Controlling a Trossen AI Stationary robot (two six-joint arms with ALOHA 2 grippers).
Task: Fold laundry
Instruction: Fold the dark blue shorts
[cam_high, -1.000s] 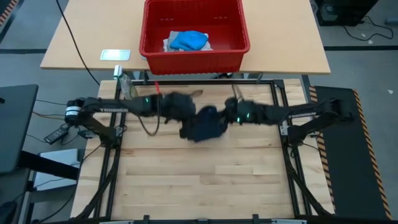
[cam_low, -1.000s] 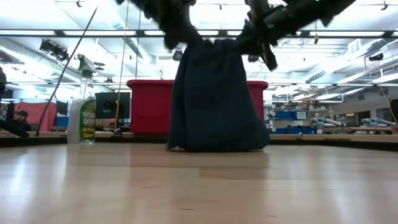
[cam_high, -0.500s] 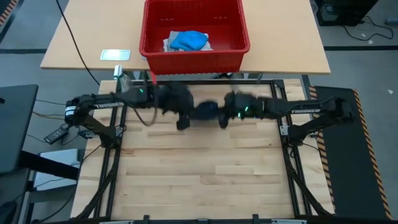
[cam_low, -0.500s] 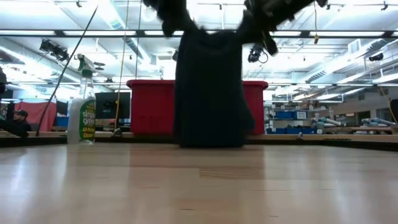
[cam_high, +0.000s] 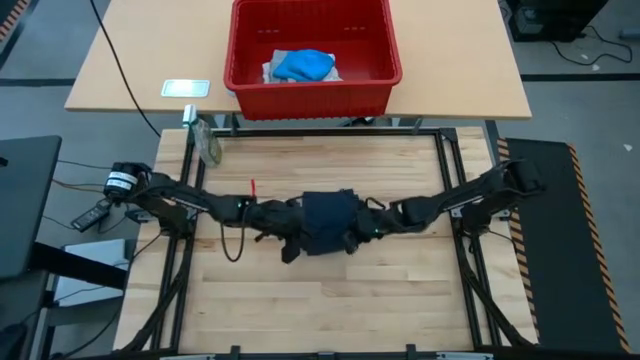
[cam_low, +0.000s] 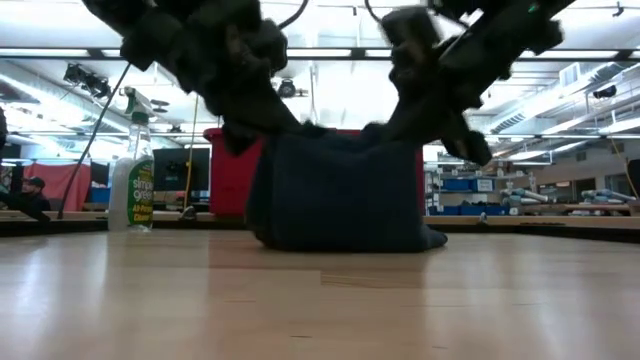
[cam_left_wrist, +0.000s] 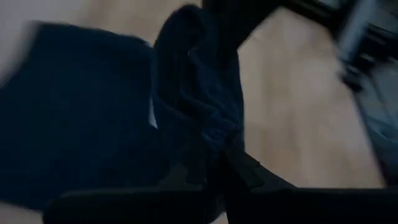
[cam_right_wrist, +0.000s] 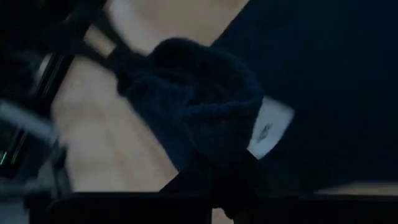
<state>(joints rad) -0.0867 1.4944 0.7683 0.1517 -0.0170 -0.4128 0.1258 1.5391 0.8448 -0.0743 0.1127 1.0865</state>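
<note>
The dark navy garment (cam_high: 327, 220) lies bunched at the table's middle. In the low view its lower part (cam_low: 340, 235) rests on the wood while its top edge stays raised. My left gripper (cam_high: 296, 228) is shut on its left upper corner and my right gripper (cam_high: 360, 230) on its right upper corner. Both are low over the table. The bright blue garment (cam_high: 304, 65) and a pale one (cam_high: 272, 70) lie in the red basket (cam_high: 312, 95). My left gripper pinches a bunched corner of the navy garment (cam_left_wrist: 208, 127) between its shut fingers, slanting down from the table's left. Several gathered layers show there. The cloth sags from the hold onto the table. My right gripper pinches the opposite bunched corner (cam_right_wrist: 217, 124), beside a white tag (cam_right_wrist: 268, 129), slanting down from the table's right. The cloth falls slack from it, and the garment's lower part lies on the table.
The red basket stands on a second table beyond the far edge. A spray bottle (cam_high: 205, 142) stands at the far left corner of the work table, also in the low view (cam_low: 133, 180). A white flat object (cam_high: 186, 88) lies left of the basket. Bare wood lies toward the near edge.
Both grippers came down and toward the near edge, keeping their hold. The navy garment, which hung tall with only its lower edge on the table, now sits low, its lower part settled on the wood and its top edge sagging between the grippers.
</note>
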